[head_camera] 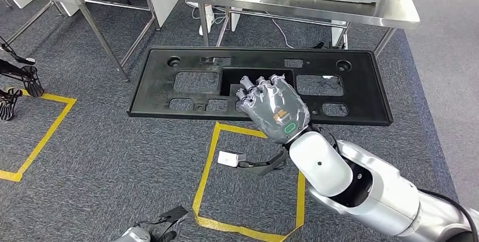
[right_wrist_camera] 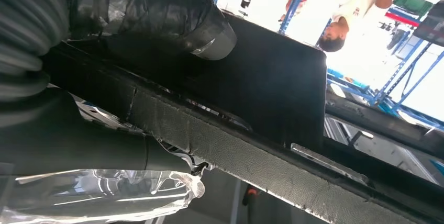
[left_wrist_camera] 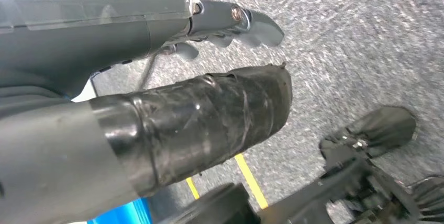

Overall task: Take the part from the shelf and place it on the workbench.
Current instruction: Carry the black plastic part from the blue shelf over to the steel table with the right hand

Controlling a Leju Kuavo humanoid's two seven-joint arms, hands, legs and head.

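Your right hand, lower centre, grips the black part mid-frame, already off the shelf; you still must set it on the workbench above.

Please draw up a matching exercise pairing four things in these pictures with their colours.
Things:
1. plastic panel held by the right robot hand
2. floor tape
3. workbench
4. carpet

Colours:
A. yellow
B. silver metal
C. black
D. grey

Pairs: 1-C, 2-A, 3-B, 4-D
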